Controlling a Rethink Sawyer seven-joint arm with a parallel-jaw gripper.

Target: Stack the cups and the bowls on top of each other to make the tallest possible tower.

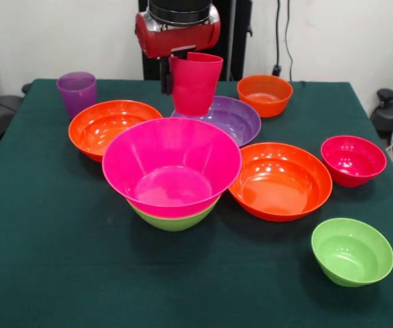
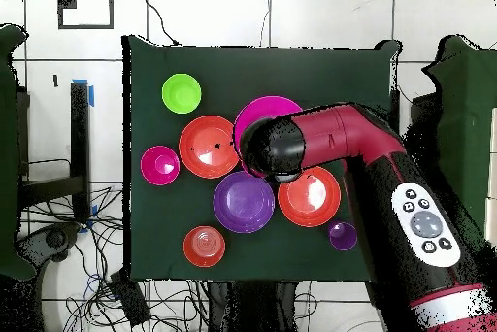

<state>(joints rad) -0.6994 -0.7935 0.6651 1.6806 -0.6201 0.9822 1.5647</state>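
Observation:
My gripper (image 1: 171, 83) is shut on the wall of the red-pink cup (image 1: 196, 83), which it holds slightly tilted by the near side of the wide purple bowl (image 1: 232, 119). I cannot tell whether the cup touches that bowl. The tower (image 1: 172, 171) in front is a wide hot pink bowl nested in a lime green bowl (image 1: 174, 219). The purple cup (image 1: 76, 92) stands at the far left. In the overhead view the arm's head (image 2: 272, 146) hides the gripper and the red-pink cup, and covers part of the hot pink bowl (image 2: 264, 112).
Two wide orange bowls lie either side of the tower, one to its left (image 1: 107, 126) and one to its right (image 1: 280, 181). A small orange bowl (image 1: 265, 94) sits far right, a small red-pink bowl (image 1: 353, 160) at the right, and a small lime green bowl (image 1: 352, 251) near right.

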